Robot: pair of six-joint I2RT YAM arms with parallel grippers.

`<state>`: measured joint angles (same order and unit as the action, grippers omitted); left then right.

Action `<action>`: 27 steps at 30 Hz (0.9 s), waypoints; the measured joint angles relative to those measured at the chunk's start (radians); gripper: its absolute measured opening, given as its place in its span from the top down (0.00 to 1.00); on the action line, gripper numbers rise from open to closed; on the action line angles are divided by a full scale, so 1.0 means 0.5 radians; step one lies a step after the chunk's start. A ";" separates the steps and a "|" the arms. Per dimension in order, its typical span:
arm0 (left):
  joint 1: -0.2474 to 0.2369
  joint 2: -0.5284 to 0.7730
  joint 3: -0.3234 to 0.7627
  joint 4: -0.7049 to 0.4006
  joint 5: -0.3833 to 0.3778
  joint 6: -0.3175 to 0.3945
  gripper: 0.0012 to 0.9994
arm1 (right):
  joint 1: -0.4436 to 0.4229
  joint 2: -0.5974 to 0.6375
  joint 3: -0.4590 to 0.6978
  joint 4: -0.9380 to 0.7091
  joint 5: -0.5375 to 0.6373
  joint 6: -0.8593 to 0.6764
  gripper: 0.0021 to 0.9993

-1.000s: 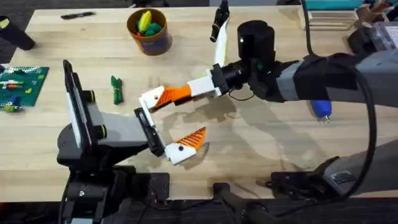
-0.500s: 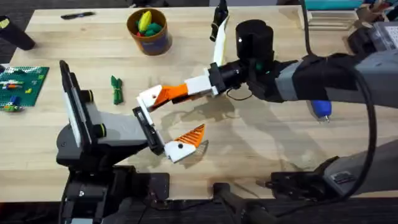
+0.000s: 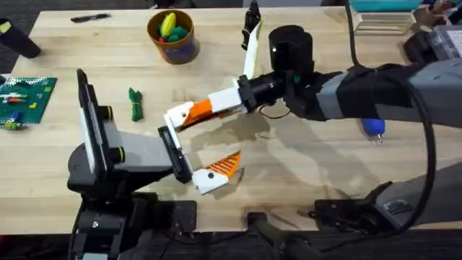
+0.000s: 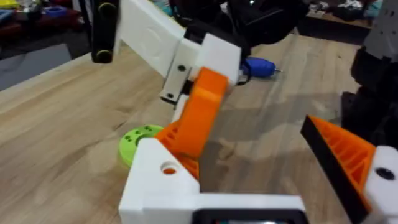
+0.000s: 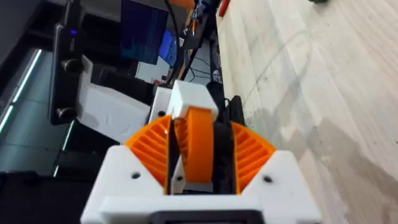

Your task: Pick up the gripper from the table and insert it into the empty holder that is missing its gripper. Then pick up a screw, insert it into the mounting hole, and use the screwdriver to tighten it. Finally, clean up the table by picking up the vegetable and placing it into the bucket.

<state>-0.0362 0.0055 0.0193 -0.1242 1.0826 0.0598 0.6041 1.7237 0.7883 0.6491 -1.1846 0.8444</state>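
My right gripper [image 3: 204, 108] reaches across the middle, shut on the small orange gripper [image 3: 201, 108]. It holds the piece against the bare white holder [image 3: 177, 115], the far finger mount of my left gripper [image 3: 198, 143]. In the left wrist view the orange gripper [image 4: 200, 112] slants down onto the holder [image 4: 163, 183]. The left gripper is open, and its near finger carries an orange ridged tip [image 3: 225, 165]. The right wrist view shows ribbed pads [image 5: 152, 146] clamped on the gripper [image 5: 199, 149]. The dark green vegetable [image 3: 135, 103] lies at the left. The bucket [image 3: 173, 36] stands at the back. The blue screwdriver [image 3: 373, 128] lies partly under the right arm.
A green brick plate [image 3: 25, 97] sits at the left edge. A black pen [image 3: 90, 17] lies at the back left, and a black-and-white part [image 3: 251, 32] behind the right wrist. A lime-green disc [image 4: 138, 142] shows beside the orange gripper in the left wrist view.
The right gripper with the orange piece and the left holder have shifted slightly together; the left arm's upright link has swung a little to the right. Nothing was let go.
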 joint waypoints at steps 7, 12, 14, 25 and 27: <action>-0.002 0.000 0.000 -0.005 0.042 0.009 0.01 | 0.000 0.000 0.000 0.003 0.007 0.002 0.25; -0.002 0.000 0.000 -0.006 0.042 0.009 0.01 | -0.027 0.000 0.000 0.002 0.006 0.002 0.24; -0.002 0.000 0.000 -0.005 0.042 0.010 0.01 | -0.071 0.000 0.000 0.002 0.007 0.002 0.24; -0.002 0.000 0.000 -0.005 0.042 0.010 0.01 | -0.594 0.000 0.006 -0.381 0.069 -0.330 0.24; -0.002 0.000 0.000 -0.005 0.042 0.010 0.01 | -0.676 0.000 0.011 -0.591 0.133 -0.462 0.25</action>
<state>-0.0372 0.0055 0.0193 -0.1268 1.1038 0.0647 0.2660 1.7237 0.7936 0.3535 -1.1180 0.6133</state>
